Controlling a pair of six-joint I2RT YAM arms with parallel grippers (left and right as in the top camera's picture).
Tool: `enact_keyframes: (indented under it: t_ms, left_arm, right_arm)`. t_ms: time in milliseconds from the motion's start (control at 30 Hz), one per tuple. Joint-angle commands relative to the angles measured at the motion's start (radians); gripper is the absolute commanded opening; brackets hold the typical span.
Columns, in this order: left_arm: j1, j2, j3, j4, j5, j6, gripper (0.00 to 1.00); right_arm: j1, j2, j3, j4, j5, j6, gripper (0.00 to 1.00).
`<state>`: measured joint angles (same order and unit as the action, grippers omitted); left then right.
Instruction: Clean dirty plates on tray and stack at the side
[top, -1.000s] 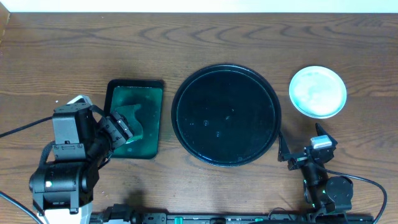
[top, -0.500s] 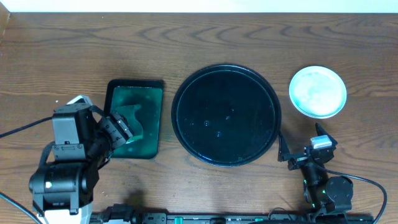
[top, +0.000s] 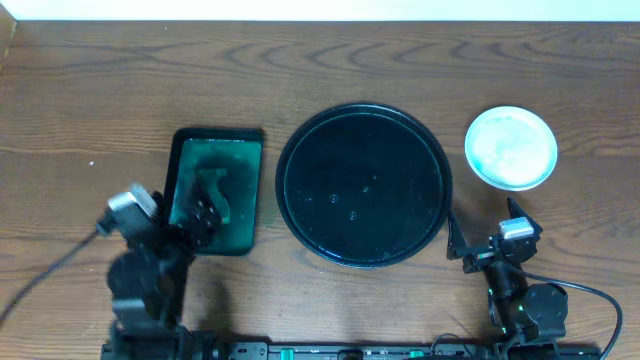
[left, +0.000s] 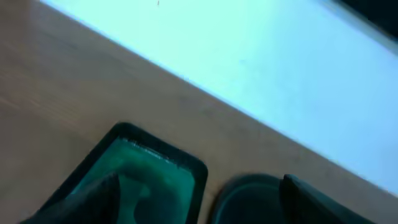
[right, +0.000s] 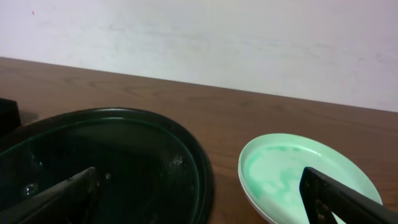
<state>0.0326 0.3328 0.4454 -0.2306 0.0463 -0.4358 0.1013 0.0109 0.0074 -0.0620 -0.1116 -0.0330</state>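
Note:
The round black tray (top: 365, 185) lies mid-table with no plate on it, only a few wet specks. It also shows in the right wrist view (right: 112, 162) and, blurred, in the left wrist view (left: 249, 199). A pale plate sits to its right on the wood. It carries faint teal smears. My left gripper (top: 198, 222) is open and empty at the near edge of the green tray; its fingers frame the left wrist view (left: 199, 208). My right gripper (top: 485, 230) is open and empty, low in front of the gap between tray and plate (right: 199, 202).
A small rectangular black-rimmed green tray (top: 245, 190) lies left of the round tray. It also shows in the left wrist view (left: 155, 177). A pale wall runs behind the table's far edge.
My left gripper has tilted up to point nearly level, its fingers staying almost in place. The right arm, tray and plate have not moved.

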Motion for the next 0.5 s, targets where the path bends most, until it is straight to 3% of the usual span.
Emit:
enact_keyframes:
  t_ms: [0,133,333,467]
  left_arm:
    - [0.001,-0.175,-0.171,0.094,-0.001,0.022,0.82]
    - [0.001,-0.324,-0.291,0.114,-0.001,0.024,0.82]
    - [-0.018,-0.332,-0.425,0.195,-0.005,0.024,0.82]
    - [-0.025,-0.332,-0.441,0.164,-0.005,0.021,0.82]
  right_arm:
    - [0.013,-0.006,-0.002,-0.001,-0.001,0.010,0.99]
    - [0.013,-0.006,-0.002,-0.002,-0.001,0.010,0.99]
    - [0.013,-0.006,-0.002,-0.001,-0.001,0.010,0.99]
    - [0.013,-0.006,-0.002,-0.002,-0.001,0.010,0.99]
